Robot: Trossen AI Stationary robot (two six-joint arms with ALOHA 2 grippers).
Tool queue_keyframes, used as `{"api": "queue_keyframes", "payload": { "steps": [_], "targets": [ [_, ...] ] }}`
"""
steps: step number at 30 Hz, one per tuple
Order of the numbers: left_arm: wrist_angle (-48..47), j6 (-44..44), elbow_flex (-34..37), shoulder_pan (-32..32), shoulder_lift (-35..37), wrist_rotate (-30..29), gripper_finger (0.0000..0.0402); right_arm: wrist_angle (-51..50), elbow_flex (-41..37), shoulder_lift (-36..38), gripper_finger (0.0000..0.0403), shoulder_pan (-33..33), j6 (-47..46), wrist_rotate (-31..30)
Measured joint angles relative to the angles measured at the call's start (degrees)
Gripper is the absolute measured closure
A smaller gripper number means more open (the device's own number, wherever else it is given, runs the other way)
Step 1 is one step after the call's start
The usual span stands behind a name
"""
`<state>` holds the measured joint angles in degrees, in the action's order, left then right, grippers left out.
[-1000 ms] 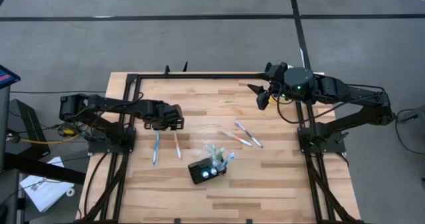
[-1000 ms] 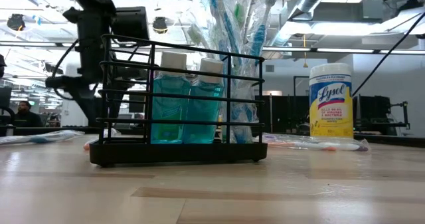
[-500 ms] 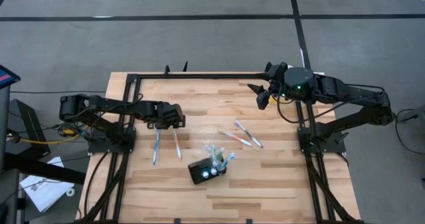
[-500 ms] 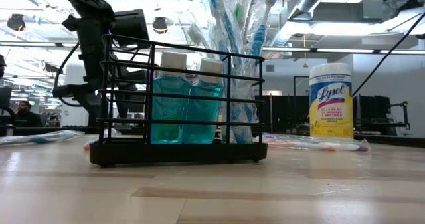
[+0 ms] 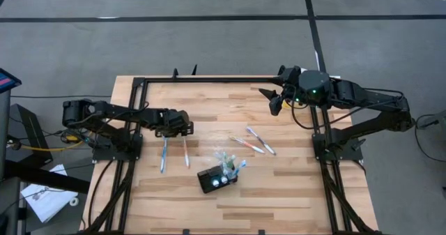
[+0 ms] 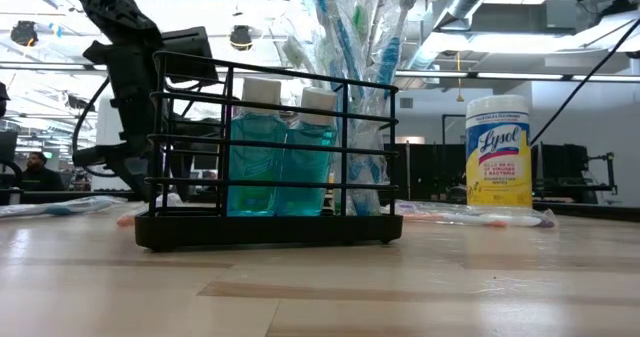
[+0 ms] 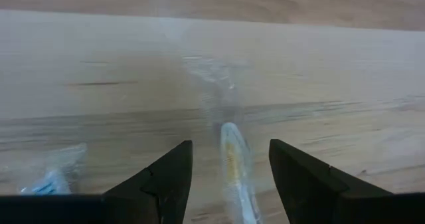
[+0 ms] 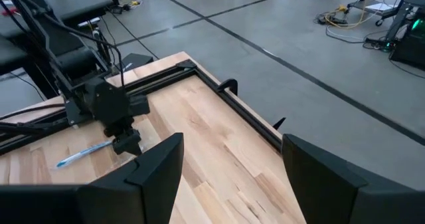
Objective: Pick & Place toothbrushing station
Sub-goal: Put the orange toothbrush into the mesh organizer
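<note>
**Operator:** Where is the toothbrushing station (image 5: 217, 178), and how will it handle?

**Technician:** Lower centre of the high view, on the wooden table (image 5: 279, 186). The low view shows a black wire rack (image 6: 268, 155) on a solid base, holding two bottles of blue liquid (image 6: 278, 149) and a bunch of wrapped toothbrushes (image 6: 345, 37). Judged rigid, moderately heavy from the liquid, and top-heavy: tilting could spill the brushes. The thin bars give a positive, non-slip purchase. Recommended hold: a top rail or end wall, lifted level.

**Operator:** End effector states?

**Technician:** Left gripper (image 7: 229, 177), left of centre in the high view, stands with fingers spread, straddling a wrapped toothbrush (image 7: 236, 167) lying on the table, not clamped on it. Right gripper (image 5: 277, 99), upper right, hangs with fingers wide apart, holding nothing. Loose toothbrushes (image 5: 254, 141) lie between it and the station.
</note>
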<state>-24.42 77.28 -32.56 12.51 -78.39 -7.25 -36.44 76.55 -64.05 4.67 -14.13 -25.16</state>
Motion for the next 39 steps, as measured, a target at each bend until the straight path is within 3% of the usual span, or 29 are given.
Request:
{"api": "queue_keyframes", "payload": {
  "steps": [4,7,13,15,24,33,39],
  "targets": [
    [2.6,0.1,1.5,0.0,0.1,-0.1,0.0209,1.4,0.0,0.0,0.0159,0.0,0.1,0.1],
    [2.7,-0.2,1.8,0.0,0.2,-0.1,0.0234,2.5,0.0,0.0,0.0159,0.0,0.2,0.1],
    [5.0,-2.5,2.1,0.0,-0.1,0.0,0.0365,2.7,0.0,0.0,0.016,0.0,0.2,0.1],
    [7.6,-3.7,1.9,0.0,-0.1,0.1,0.0388,2.7,0.0,0.0,0.0166,0.0,0.2,0.1],
    [28.6,-8.1,1.3,0.0,3.0,-5.2,0.04,2.7,0.0,0.0,0.0209,0.0,0.6,0.0],
    [53.1,-39.4,-1.1,-2.6,16.0,-9.1,0.04,4.6,0.0,0.0,0.0234,2.8,2.6,-0.2],
    [54.5,-49.7,-2.8,-9.3,22.8,-14.0,0.0401,7.2,0.0,0.0,0.0232,5.0,3.7,2.6]
  ]
}}
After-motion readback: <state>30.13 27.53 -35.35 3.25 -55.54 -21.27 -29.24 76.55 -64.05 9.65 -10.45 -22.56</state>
